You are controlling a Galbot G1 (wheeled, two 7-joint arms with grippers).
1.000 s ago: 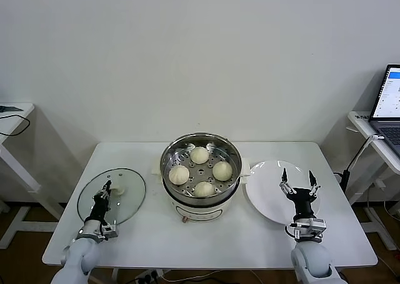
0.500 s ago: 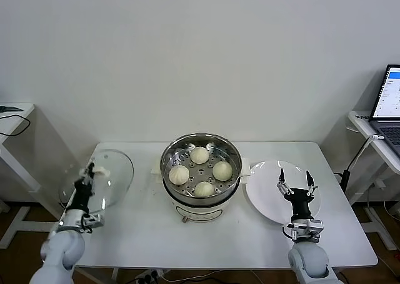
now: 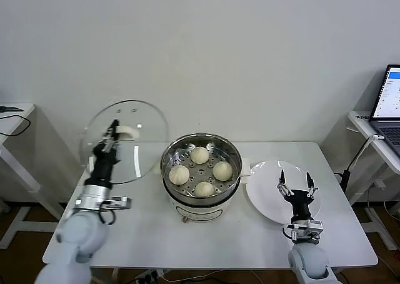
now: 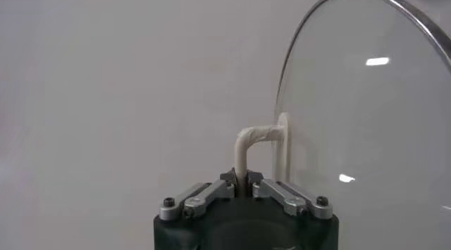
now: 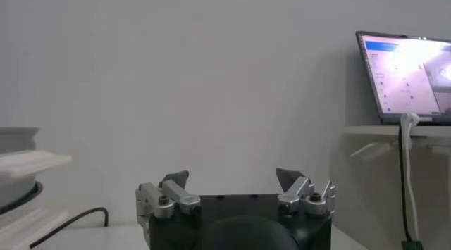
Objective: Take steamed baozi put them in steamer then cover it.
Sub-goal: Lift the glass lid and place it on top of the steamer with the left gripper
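the left arm is raised at the robot's left, forearm angled up, its left gripper (image 3: 113, 134) pointing upward with the fingers pinched together on a thin handle. the right arm sits low at the robot's right, wrist level, the right gripper (image 3: 297, 182) pointing forward with fingers spread wide, holding nothing.

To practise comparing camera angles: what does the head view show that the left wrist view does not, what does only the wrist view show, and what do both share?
Only the head view shows the steamer holding four baozi, the white plate and the open right gripper above it. Only the left wrist view shows the left gripper closed tightly on the handle. Both share the cover, held upright in the air.
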